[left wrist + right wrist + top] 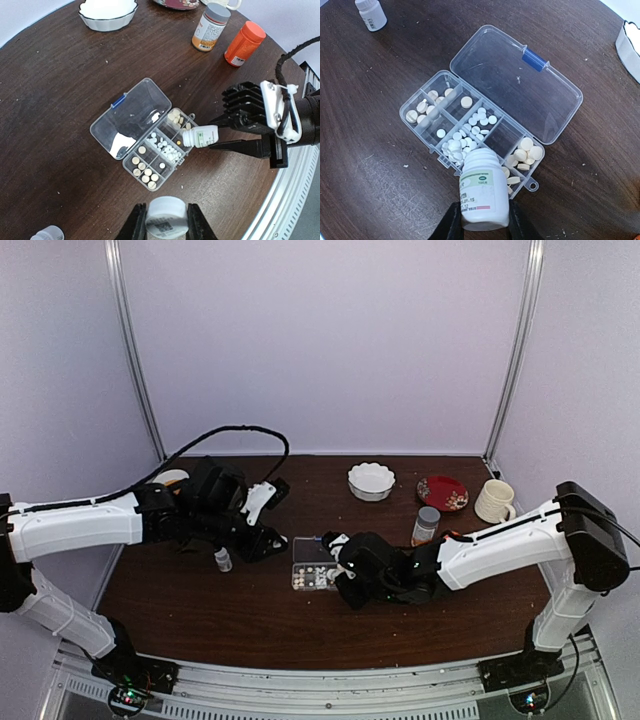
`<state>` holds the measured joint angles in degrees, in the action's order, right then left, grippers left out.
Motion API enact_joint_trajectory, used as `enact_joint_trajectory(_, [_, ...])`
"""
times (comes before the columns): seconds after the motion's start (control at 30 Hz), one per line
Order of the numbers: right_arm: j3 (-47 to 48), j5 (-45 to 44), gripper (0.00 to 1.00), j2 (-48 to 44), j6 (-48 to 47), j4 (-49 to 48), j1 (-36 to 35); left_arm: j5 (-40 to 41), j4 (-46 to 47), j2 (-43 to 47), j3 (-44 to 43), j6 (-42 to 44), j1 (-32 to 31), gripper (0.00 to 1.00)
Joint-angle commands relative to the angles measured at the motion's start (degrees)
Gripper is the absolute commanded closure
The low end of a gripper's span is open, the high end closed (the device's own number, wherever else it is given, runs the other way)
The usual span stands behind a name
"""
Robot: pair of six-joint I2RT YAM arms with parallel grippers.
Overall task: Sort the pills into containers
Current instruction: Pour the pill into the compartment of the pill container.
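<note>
Left gripper (166, 223), nearest the lens in the left wrist view, pinches a code-marked bottle (166, 216), its square code unreadable. Beyond it the organizer box (131, 112) lies lid-open on the bench (60, 100), pills (165, 148) lying in its compartments, while the right gripper (216, 134) holds a green-labelled bottle (201, 136) tipped over its rim. Orange bottle (245, 43) and grey-capped bottle (211, 27) stand farther back, print illegible. Right wrist view: the right gripper clamps that bottle, its label showing "100"; a small standing bottle (371, 14) sits well apart. Top view: left arm (80, 525) and right arm (500, 545) crowd the box, hiding part of it; bowl (371, 480), red plate (442, 492) and mug (494, 500) line the far edge.
</note>
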<state>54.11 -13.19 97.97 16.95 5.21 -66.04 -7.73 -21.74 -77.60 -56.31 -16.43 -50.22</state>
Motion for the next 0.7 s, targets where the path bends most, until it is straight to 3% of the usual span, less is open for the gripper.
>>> enact_joint_trajectory(0.0, [2.6, -1.7, 1.0, 1.0, 0.0, 3.4, -0.3, -0.4, -0.1, -0.5, -2.3, 0.7, 0.3, 1.0])
enact_joint_trajectory(0.17, [0.2, -1.5, 1.0, -1.1, 0.4, 0.2, -0.5, -0.5, -0.2, -0.4, -2.1, 0.5, 0.3, 1.0])
enact_joint_trajectory(0.3, [2.8, -1.7, 1.0, 0.4, 0.3, 4.2, -0.6, -0.8, 0.0, -0.8, -2.2, 0.4, 0.3, 1.0])
enact_joint_trajectory(0.4, [0.3, -1.4, 1.0, -0.7, 0.5, 0.2, -0.6, -0.7, 0.0, -0.8, -2.0, 0.4, 0.3, 1.0])
enact_joint_trajectory(0.5, [3.3, -2.0, 1.0, 1.4, 0.4, 4.9, -0.6, -0.7, 0.2, -1.1, -2.0, 0.3, 0.3, 1.0])
enact_joint_trajectory(0.67, [-0.3, -1.6, 1.0, 0.2, 0.8, -0.1, -0.8, -0.5, 0.0, -0.9, -1.7, 0.2, 0.3, 1.0])
